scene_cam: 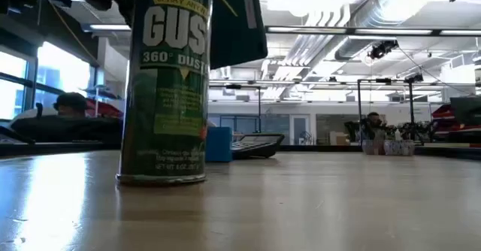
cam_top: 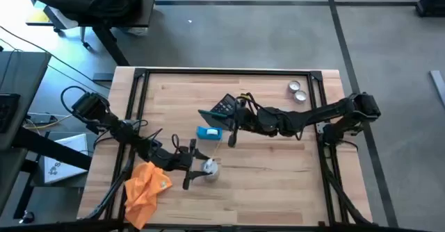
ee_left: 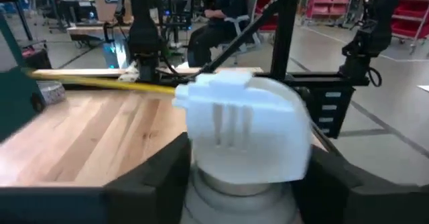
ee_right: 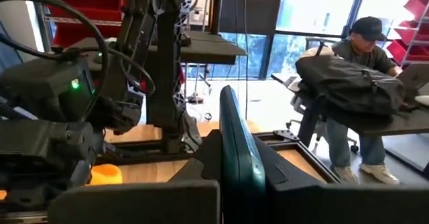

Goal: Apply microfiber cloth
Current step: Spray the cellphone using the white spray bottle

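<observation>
The orange microfiber cloth (cam_top: 146,187) lies crumpled on the table near its front left corner, and no gripper touches it. Just right of it stands a dust spray can (scene_cam: 164,86), upright on its base, with a white nozzle cap (ee_left: 244,127). My left gripper (cam_top: 197,168) is shut on the can's top. My right gripper (cam_top: 233,124) is at mid-table, shut on a thin dark teal plate (ee_right: 238,150), which it holds above a black calculator (cam_top: 224,105) and a small blue box (cam_top: 208,133). My left gripper has one finger on each side of the can's neck (ee_left: 234,190), just under the white nozzle cap, coming level from the table's left. The can stands upright with its base on the table (scene_cam: 161,177). My right gripper pinches the teal plate's flat faces well above its lower edge (ee_right: 234,184) between its two fingers, coming level from the table's right. The plate stands on edge and is lifted clear of the table (scene_cam: 239,22).
Two small round tins (cam_top: 297,89) sit at the far right of the table. A black frame (cam_top: 229,72) runs along the table's far and side edges. People sit at desks in the room beyond. Bare wood lies at the front right.
</observation>
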